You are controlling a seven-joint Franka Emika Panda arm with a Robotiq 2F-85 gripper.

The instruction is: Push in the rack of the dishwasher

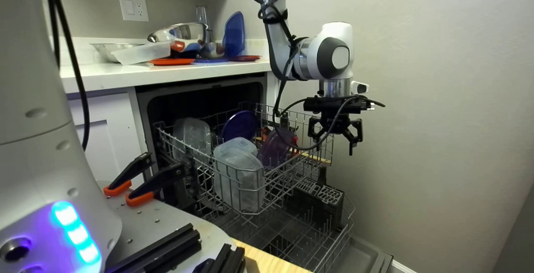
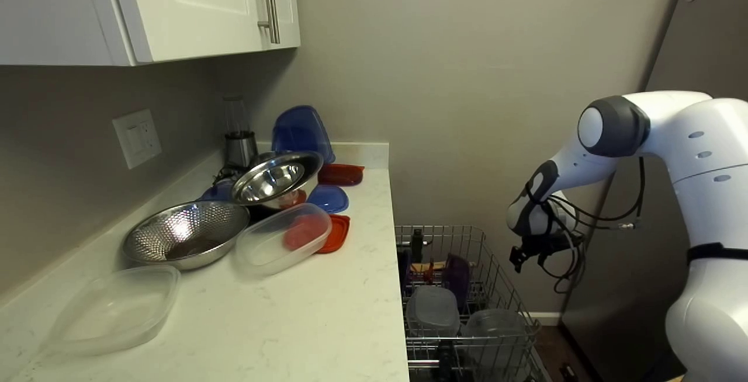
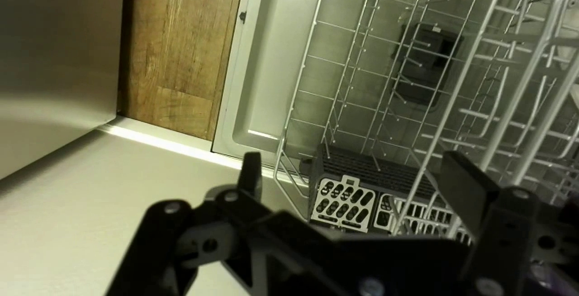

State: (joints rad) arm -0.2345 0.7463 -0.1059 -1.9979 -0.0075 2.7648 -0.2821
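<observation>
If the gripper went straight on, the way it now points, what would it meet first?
Probably the upper rack: in the wrist view its wires show between the jaws of the open gripper, though depth is unclear.

One arm (image 1: 331, 58) and one gripper (image 1: 334, 148) are spotted, and straight off one dishwasher (image 1: 144, 108) is called, with one upper rack (image 1: 280, 178) and one lower rack (image 1: 333, 250) making two, and one cutlery basket (image 1: 321, 195) picked out too! In that upper rack three clear tubs (image 1: 241, 181) are tallied, two dark dishes (image 1: 240, 125) are added, and elsewhere two clamps (image 1: 158, 183) are logged! Up on the counter (image 2: 327, 318), two clear boxes (image 2: 114, 309) are ticked off, then two red lids (image 2: 342, 174), at least two blue lids (image 2: 302, 134), one colander (image 2: 187, 233), at least one steel bowl (image 2: 273, 182), one blender (image 2: 241, 149)!
</observation>
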